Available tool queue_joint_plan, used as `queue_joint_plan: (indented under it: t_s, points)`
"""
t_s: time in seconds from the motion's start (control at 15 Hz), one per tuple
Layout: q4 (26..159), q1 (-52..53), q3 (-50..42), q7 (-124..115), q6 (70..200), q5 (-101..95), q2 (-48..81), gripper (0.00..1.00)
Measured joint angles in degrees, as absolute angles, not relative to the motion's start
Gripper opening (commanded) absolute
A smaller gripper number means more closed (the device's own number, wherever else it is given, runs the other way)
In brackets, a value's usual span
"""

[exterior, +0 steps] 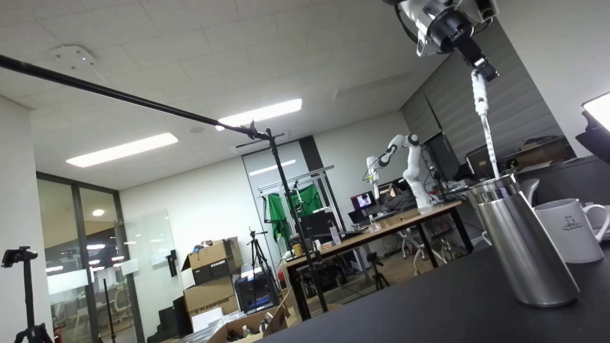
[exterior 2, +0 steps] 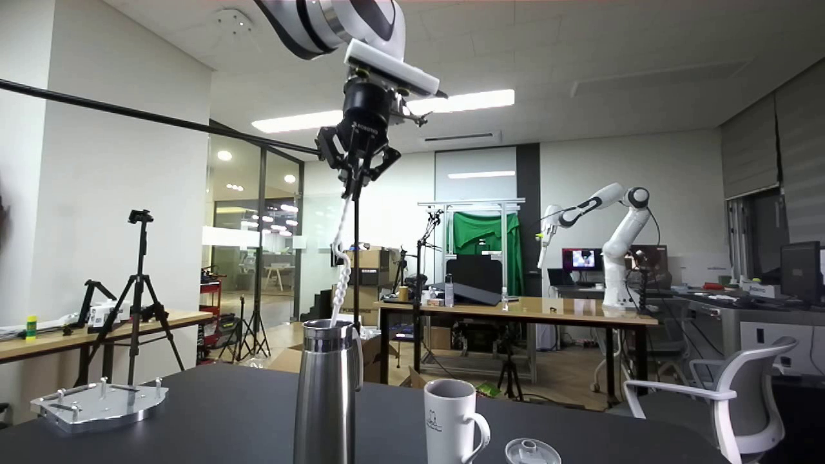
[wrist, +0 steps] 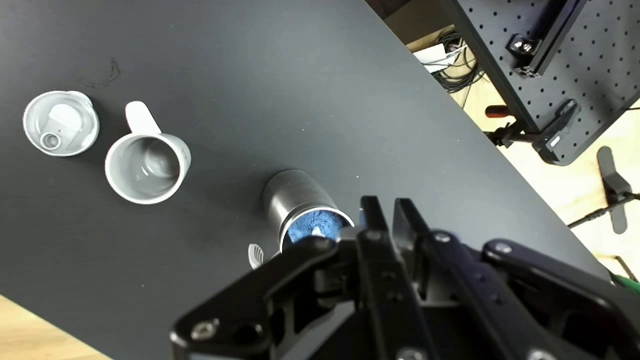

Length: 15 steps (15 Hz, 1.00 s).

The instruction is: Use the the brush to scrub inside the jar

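The jar (exterior: 526,252) is a tall silver metal cylinder standing upright on the dark table. It also shows in an exterior view (exterior 2: 325,399) and in the wrist view (wrist: 292,192). The brush (exterior: 481,102) has a long, white, twisted stem that runs down into the jar's mouth; its stem shows too in an exterior view (exterior 2: 343,283). Its blue bristles (wrist: 312,220) fill the jar's opening in the wrist view. My gripper (exterior 2: 352,190) is above the jar, its fingers (wrist: 387,207) closed to a narrow gap around the stem's top. The grip point is hidden in the wrist view.
A white mug (exterior 2: 448,419) with a handle stands beside the jar. A round translucent lid (wrist: 61,123) lies by the mug. A metal plate with pegs (exterior 2: 100,403) lies on the table (wrist: 240,90). The table's edge runs diagonally in the wrist view.
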<state>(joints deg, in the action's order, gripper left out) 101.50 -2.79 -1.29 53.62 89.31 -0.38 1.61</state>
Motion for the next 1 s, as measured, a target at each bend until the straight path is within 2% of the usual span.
queue_joint_plan:
  t_s: [0.33,1.0]
  points:
    - [101.05,-1.4,-0.32,54.69,89.52,-2.22,1.59,0.03]
    - [103.34,0.14,1.95,56.57,95.1,-8.03,9.95,0.03]
